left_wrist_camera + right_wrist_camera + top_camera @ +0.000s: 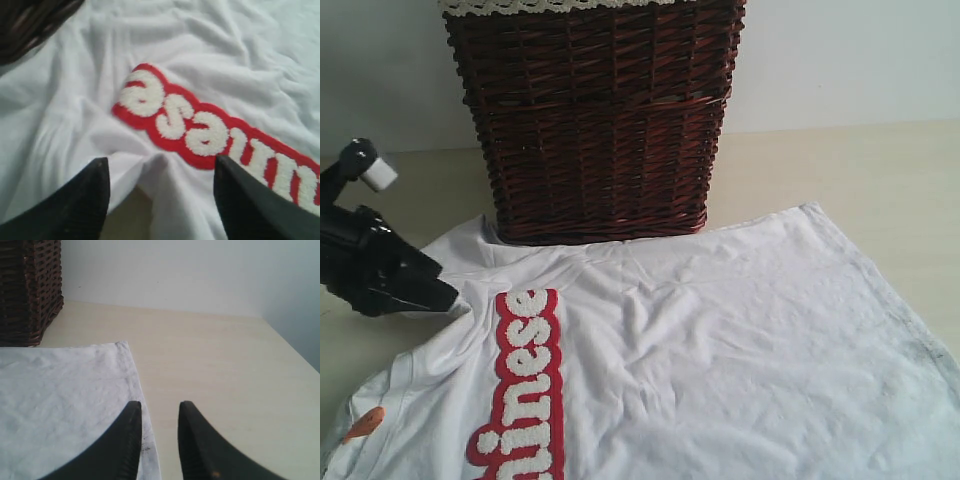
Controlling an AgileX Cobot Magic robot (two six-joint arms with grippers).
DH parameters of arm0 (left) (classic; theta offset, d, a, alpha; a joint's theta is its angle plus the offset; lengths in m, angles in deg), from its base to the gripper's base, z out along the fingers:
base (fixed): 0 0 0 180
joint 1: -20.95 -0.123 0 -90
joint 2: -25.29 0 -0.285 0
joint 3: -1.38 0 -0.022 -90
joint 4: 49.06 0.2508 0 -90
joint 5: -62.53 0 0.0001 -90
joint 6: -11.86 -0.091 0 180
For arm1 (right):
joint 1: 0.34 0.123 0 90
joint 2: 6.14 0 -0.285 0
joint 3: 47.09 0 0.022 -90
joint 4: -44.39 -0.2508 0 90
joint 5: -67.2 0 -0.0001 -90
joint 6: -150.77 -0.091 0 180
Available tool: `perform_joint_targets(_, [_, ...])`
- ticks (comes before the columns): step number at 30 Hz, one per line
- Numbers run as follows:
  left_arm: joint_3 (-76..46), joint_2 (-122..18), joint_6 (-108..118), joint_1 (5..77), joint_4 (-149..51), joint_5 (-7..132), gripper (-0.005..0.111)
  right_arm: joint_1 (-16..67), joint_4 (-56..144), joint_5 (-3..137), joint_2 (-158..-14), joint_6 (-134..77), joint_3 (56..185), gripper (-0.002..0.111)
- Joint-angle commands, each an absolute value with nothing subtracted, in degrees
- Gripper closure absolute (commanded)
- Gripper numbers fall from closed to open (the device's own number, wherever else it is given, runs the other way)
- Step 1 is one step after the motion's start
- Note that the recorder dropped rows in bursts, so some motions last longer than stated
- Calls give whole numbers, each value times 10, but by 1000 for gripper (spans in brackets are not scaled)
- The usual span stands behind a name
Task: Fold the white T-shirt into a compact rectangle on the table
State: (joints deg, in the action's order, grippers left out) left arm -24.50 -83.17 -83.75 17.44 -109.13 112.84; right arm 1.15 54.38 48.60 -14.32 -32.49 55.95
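Between the black fingers [75, 200] of the left end effector [161, 160], which stood wide apart, a raised fold of the white T-shirt [60, 110] sat over a small gap of bare tabletop [125, 220]. Neither finger clearly pressed on the cloth. Just ahead of that end effector ran the red patch band [200, 132] with its fuzzy white letters, slanting away across the rumpled fabric. In the exterior view the same end effector [445, 295] met the shirt at a bunched sleeve edge, and an orange tag [363, 424] lay on the cloth nearer the camera than its tip. Beyond it and toward the middle, a dark wicker basket [595, 120] with lace trim [520, 6] stood upright, its base touching the shirt's far edge. The white T-shirt [740, 350] was spread nearly flat on the tabletop [860, 170], stretching from the left end effector toward the right side. The right end effector [160, 405] hung with its fingers [125, 440] a narrow gap apart and nothing between them. One finger was over the shirt's grey-smudged hem [65, 390], the other over bare tabletop [215, 370]. Ahead of it the shirt's corner lay flat, with the basket [27, 290] farther on and a pale wall [175, 275] behind.
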Motion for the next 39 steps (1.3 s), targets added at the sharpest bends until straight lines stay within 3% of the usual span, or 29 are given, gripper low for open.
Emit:
perform_joint_targets(1, [-244, -841, -745, 104, -1087, 1116, 47, 10, 549, 494, -139, -324, 557, 81])
perform_joint_targets(10, [-283, -860, -687, 28, -1079, 1193, 47, 10, 549, 494, -139, -324, 557, 81])
perform_joint_targets(22, [-326, -953, -705, 38, -1335, 1130, 47, 10, 549, 494, -139, -324, 557, 81])
perform_joint_targets(31, [-322, -988, -801, 87, -1490, 1098, 48, 10, 549, 494, -139, -324, 557, 81])
perform_joint_targets(35, [-312, -991, -800, 95, -1490, 1084, 62, 10, 549, 494, -139, -324, 557, 81])
perform_joint_targets(39, [-312, -991, -800, 95, -1490, 1084, 86, 10, 549, 494, -139, -324, 557, 81])
